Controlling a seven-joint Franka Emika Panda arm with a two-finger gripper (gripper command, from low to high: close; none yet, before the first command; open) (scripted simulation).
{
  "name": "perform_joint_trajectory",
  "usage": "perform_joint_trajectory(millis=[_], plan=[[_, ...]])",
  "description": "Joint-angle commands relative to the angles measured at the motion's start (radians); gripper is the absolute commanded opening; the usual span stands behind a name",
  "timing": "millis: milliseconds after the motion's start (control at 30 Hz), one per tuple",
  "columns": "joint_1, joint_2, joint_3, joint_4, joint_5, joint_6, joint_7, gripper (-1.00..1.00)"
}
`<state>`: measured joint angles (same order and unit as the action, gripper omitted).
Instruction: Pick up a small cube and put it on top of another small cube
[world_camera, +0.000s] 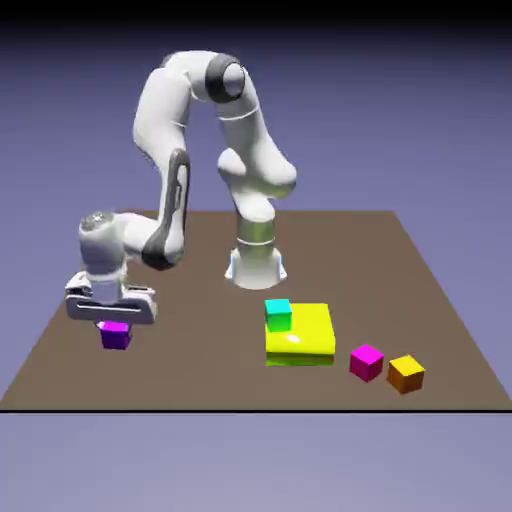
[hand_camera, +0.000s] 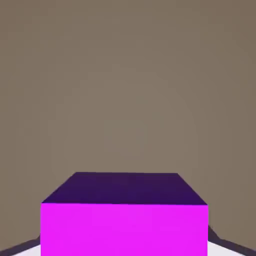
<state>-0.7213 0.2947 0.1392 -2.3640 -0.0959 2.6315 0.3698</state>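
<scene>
the gripper is way over at the left of the exterior view, pointing straight down at the brown table, with the white arm looping up and back to its base near the top middle. right under the hand sits the small violet-purple cube, tucked up between the fingers. can't quite tell from this view if it's resting on the table or slightly off it.

in the hand view the same cube fills the lower middle of the frame, bright face toward the camera and a darker face above it, with plain brown table filling everything else. the finger tips are mostly hidden behind the cube, just slivers showing at the bottom corners, pressed close against its sides. so the gripper looks closed in around the cube, only as wide as the cube itself.

over in the lower middle-right of the exterior view there's a flat yellow block with a small teal cube on its left side. further right, a magenta cube and an orange cube sit just beside each other, all well apart from the gripper.
</scene>
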Motion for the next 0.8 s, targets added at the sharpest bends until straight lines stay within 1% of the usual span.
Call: perform_joint_trajectory(millis=[0,633,667,767], plan=[[0.036,-0.005,0.02,-0.001,-0.003,-0.006,0.043,-1.0],[0.706,-0.105,0.394,-0.015,-0.055,-0.118,0.835,-1.0],[0.706,-0.105,0.394,-0.015,-0.055,-0.118,0.835,-1.0],[0.761,0.003,0.323,-0.011,-0.152,-0.024,0.903,-1.0]])
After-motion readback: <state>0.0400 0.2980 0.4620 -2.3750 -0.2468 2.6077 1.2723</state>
